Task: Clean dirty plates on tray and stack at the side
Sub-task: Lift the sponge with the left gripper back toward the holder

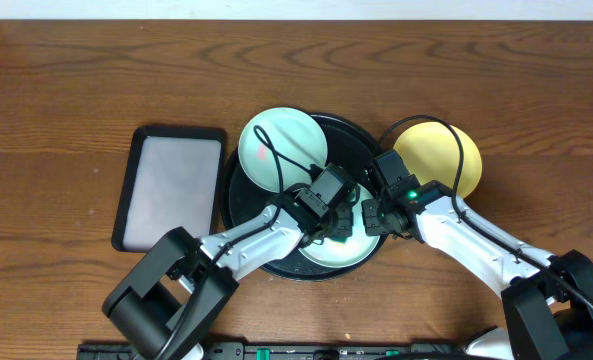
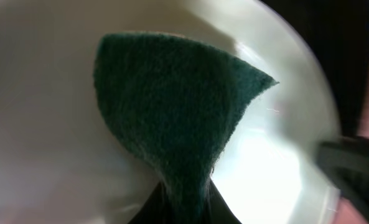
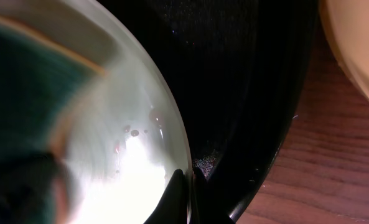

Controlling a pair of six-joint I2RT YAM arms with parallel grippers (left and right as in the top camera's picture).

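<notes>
The round black tray [image 1: 251, 200] holds two mint-green plates. One plate [image 1: 281, 148] with a reddish smear lies at its upper left. The other plate [image 1: 344, 254] lies at its lower right, with small reddish specks [image 3: 128, 124]. My left gripper [image 1: 333, 224] is shut on a dark green scouring pad [image 2: 178, 112] that lies against this plate [image 2: 41, 124]. My right gripper [image 1: 370, 215] is shut on this plate's rim [image 3: 187, 183]. The yellow plate [image 1: 438, 160] lies on the table just right of the tray, and shows in the right wrist view [image 3: 358, 43].
A rectangular black tray with a whitish inside [image 1: 176, 132] lies on the wooden table left of the round tray. The round tray's raised rim [image 3: 271, 137] runs close beside my right gripper. My left arm crosses the tray's lower half, and my right one just reaches over its right edge.
</notes>
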